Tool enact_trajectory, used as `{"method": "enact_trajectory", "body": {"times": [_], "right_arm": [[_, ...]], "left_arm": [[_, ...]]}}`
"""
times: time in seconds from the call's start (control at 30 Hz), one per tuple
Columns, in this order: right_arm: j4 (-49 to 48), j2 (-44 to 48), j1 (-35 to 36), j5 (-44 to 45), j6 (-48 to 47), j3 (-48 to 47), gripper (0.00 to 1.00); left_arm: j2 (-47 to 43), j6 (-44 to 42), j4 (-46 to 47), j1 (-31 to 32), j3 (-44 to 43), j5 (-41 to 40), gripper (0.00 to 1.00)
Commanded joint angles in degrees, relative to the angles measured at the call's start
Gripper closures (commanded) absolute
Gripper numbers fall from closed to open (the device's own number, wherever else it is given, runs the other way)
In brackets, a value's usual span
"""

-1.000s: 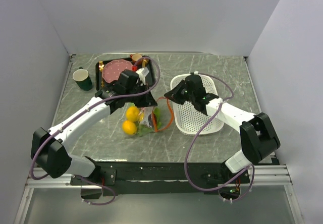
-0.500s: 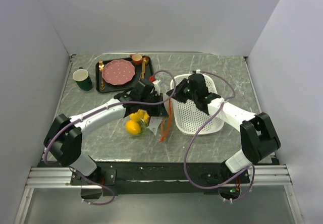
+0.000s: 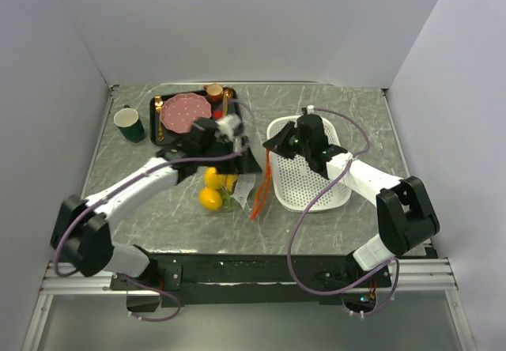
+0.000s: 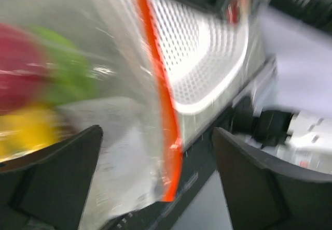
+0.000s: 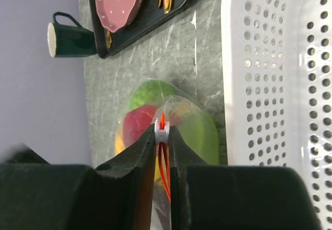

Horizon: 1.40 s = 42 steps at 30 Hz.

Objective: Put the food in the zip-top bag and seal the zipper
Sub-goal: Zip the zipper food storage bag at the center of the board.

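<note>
The zip-top bag (image 3: 229,189) lies between the arms, its upper end lifted, with the food (image 3: 210,198) inside: yellow pieces in the top view, red (image 5: 136,124) and green (image 5: 199,130) ones in the right wrist view. The orange-red zipper (image 3: 262,189) runs along its right edge. My right gripper (image 5: 162,132) is shut on the white slider at the zipper's top end (image 3: 272,150). My left gripper (image 4: 157,131) stands wide open, the bag's corner and zipper (image 4: 165,121) loose between its fingers (image 4: 57,178); in the top view the left gripper (image 3: 241,155) hangs just above the bag.
A white perforated basket (image 3: 316,197) sits right of the bag, under the right arm. At the back left a black tray (image 3: 155,118) carries a pink speckled plate (image 3: 183,111) and gold cutlery. A dark green mug (image 3: 129,123) stands left of it.
The left gripper has opened and let go of the bag. The right gripper still holds the slider in about the same place.
</note>
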State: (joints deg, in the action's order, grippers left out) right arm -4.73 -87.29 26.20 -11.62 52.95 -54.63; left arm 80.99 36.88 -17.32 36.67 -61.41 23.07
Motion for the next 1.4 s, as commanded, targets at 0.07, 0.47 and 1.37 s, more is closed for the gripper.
{"method": "enact_trajectory", "body": {"times": [0.07, 0.47, 1.37], "right_arm": [[-2.4, 1.2, -0.6, -0.8, -6.3, -1.7, 0.85], [-5.8, 4.3, -0.7, -11.3, -19.6, -0.2, 0.85], [-10.4, 7.4, -1.0, -17.3, -20.0, 0.8, 0.85]], "left_arm": [[-7.3, -1.1, 10.1, -14.3, 1.6, 7.2, 0.01], [14.2, -9.6, 24.4, -18.5, -8.1, 29.3, 0.08], [39.4, 34.8, 96.3, -16.9, -6.6, 48.5, 0.14]]}}
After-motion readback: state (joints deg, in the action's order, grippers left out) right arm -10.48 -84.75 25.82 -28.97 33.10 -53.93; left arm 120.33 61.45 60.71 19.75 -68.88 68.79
